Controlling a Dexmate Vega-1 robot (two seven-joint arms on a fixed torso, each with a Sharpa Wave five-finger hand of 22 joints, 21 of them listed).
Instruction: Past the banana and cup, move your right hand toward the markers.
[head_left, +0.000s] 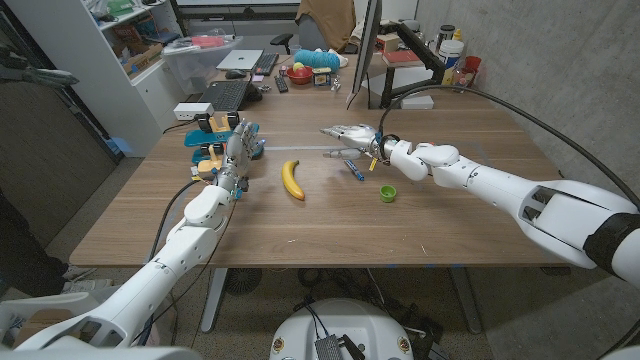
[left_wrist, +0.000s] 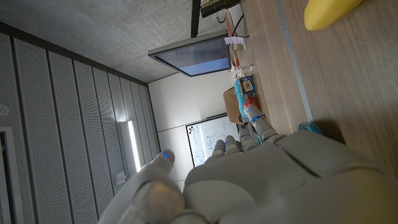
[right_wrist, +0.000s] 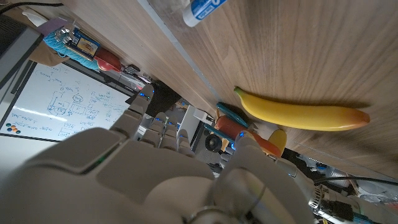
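A yellow banana lies near the table's middle, and a small green cup stands to its right. A blue and white marker lies beyond them. My right hand hovers just behind the marker with its fingers stretched toward picture left, holding nothing. The right wrist view has that hand low in the picture, with the banana and a marker end on the wood. My left hand stands upright left of the banana, fingers extended and apart; the left wrist view shows it and the banana's tip.
Yellow and blue toy pieces sit just left of my left hand. A laptop and a white power strip lie at the far left. A monitor stands at the back, with bottles at the far right.
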